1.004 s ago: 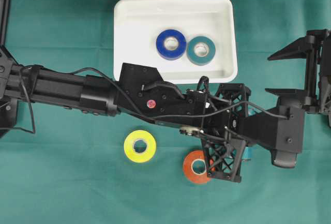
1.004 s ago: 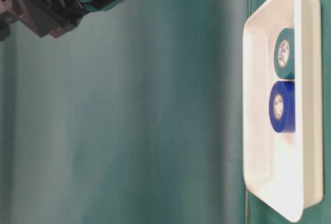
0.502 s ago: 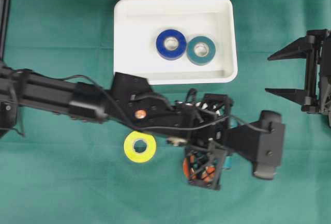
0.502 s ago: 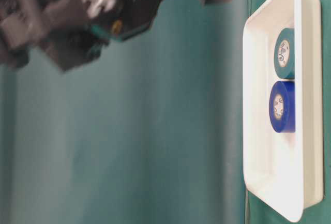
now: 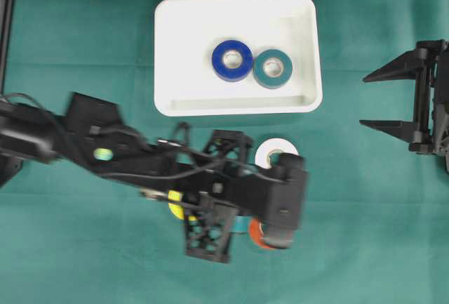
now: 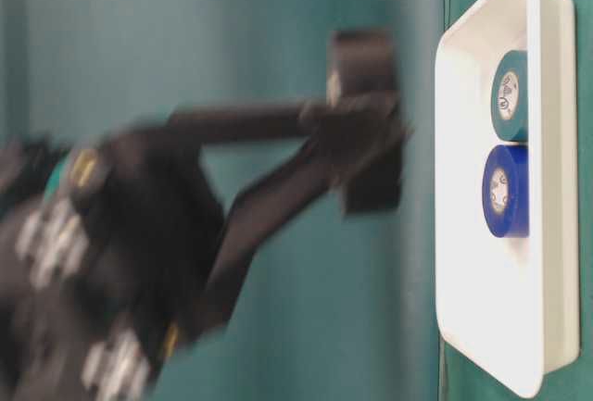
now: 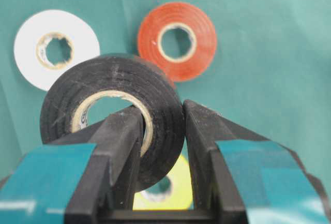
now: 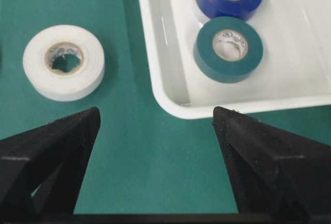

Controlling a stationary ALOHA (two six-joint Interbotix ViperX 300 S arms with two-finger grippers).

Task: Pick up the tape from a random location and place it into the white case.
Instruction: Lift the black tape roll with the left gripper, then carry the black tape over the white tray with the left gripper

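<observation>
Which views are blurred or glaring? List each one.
Table-level view: left arm smeared by motion blur, glossy white plastic case sharp. Overhead view: the arm slightly soft. Left wrist view: black tape roll crisp, fingers near the lens soft. Right wrist view: sharp, glare streak on case wall.

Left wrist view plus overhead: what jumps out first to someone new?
The left gripper shut on a black tape roll, one finger through its core, above white, orange and yellow rolls on the green cloth. Overhead, the white case already holds a blue roll and a teal roll.
</observation>
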